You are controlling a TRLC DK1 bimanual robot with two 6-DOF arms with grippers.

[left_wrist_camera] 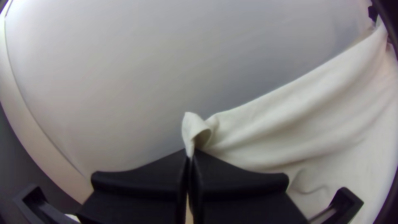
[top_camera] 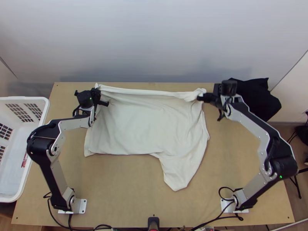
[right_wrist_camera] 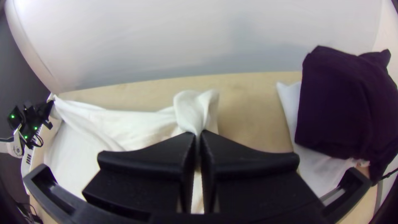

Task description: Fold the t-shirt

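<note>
1. Nearest the wrist cameras, the left pincer (top_camera: 96, 91) is closed on the far left corner of the t-shirt (top_camera: 142, 127); the right pincer (top_camera: 202, 98) grips its far right corner.
2. At the left edge of the desk (top_camera: 119, 188) stands a white basket (top_camera: 27, 99), a small red patch showing inside.
3. Mid-desk, the t-shirt lies spread, its long axis running left to right; one flap at its right points toward the near edge.

Near-middle tabletop (top_camera: 127, 188) open; basket (top_camera: 46, 111) bars left edge, dark cloth (top_camera: 256, 98) far-right corner.
</note>
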